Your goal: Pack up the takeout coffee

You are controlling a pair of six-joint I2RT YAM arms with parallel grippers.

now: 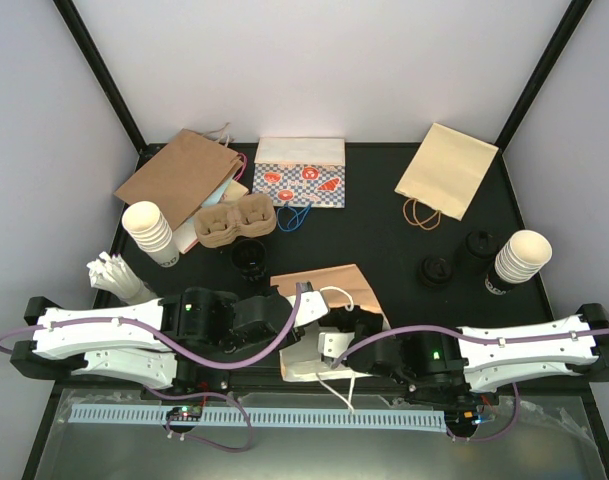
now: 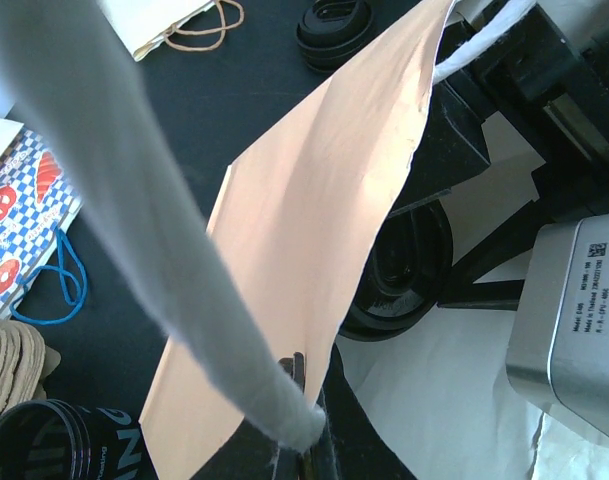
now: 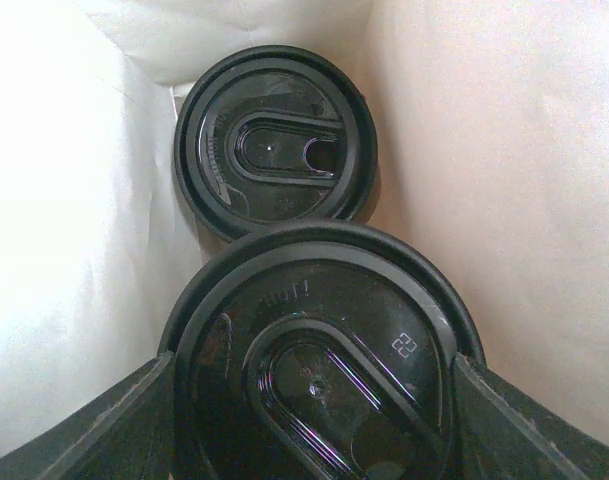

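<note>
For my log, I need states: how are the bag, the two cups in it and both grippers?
bag: open, side held up.
far cup: lidded, inside bag.
near cup: lidded, inside bag, gripped.
left gripper: shut on bag rim.
right gripper: shut on near cup.

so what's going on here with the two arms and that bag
The left end effector is shut on the rim of the brown paper bag, which seems to keep the bag open. The right end effector is inside the bag, gripping a black lidded cup by its sides. A second lidded cup already sits deeper in the bag, just beyond the held one. The held cup is not yet released.
</note>
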